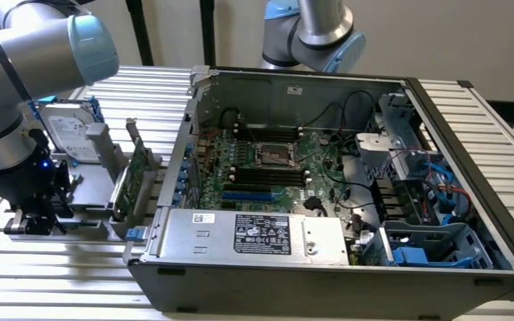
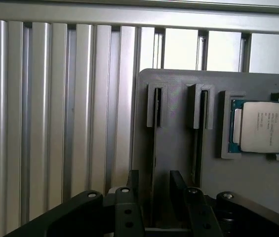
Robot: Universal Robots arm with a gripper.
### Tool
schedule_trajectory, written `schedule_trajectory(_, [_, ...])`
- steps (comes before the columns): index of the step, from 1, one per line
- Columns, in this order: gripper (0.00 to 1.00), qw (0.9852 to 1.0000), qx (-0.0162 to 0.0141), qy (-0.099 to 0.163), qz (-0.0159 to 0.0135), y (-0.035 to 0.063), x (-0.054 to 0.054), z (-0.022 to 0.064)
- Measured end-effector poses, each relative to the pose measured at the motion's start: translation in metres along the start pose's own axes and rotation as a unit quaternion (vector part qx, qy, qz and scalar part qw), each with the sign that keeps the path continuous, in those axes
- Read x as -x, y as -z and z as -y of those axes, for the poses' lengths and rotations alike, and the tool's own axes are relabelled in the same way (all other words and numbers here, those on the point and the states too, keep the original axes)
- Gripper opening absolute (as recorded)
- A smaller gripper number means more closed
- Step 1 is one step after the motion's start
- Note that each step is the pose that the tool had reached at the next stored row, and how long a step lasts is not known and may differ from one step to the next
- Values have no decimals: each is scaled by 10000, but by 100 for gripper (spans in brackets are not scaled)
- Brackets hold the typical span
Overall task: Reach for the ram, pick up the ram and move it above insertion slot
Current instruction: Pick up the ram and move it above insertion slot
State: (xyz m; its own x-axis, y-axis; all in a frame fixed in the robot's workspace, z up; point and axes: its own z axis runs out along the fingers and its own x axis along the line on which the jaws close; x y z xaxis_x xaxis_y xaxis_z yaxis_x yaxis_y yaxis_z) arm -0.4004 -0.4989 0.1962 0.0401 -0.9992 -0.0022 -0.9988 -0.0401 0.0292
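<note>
Free room over the slatted table (image 2: pixel 55 123) beside the fingers (image 2: pixel 178 182); slotted posts (image 2: pixel 157 103) near.

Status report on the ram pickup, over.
Claw open, low over grey plastic holder. Thin ram stick edge-on in slot between fingers, ungripped. Nothing in the way.

The arm (image 1: pixel 25 60) is built of rounded silver-grey tubes closed by pale blue caps (image 1: pixel 94 43). Nearer the fingers (image 2: pixel 132 182) a black wrist section (image 1: pixel 23 182) is seen, marked by a small blue light (image 1: pixel 43 162). The gripper (image 2: pixel 155 177) is black, with silver screw heads (image 2: pixel 125 190) set just behind its two fingers.
</note>
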Motion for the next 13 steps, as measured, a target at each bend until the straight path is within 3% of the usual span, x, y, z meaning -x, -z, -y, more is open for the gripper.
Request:
schedule_trajectory(3, [36, 10000, 2, 1, -1, 1, -1, 1])
schedule_trajectory(4, [30, 10000, 2, 1, -1, 1, -1, 1])
schedule_trajectory(10, [14, 10000, 1, 1, -1, 1, -1, 2])
schedule_trajectory(13, [14, 10000, 2, -8, -1, 1, -1, 2])
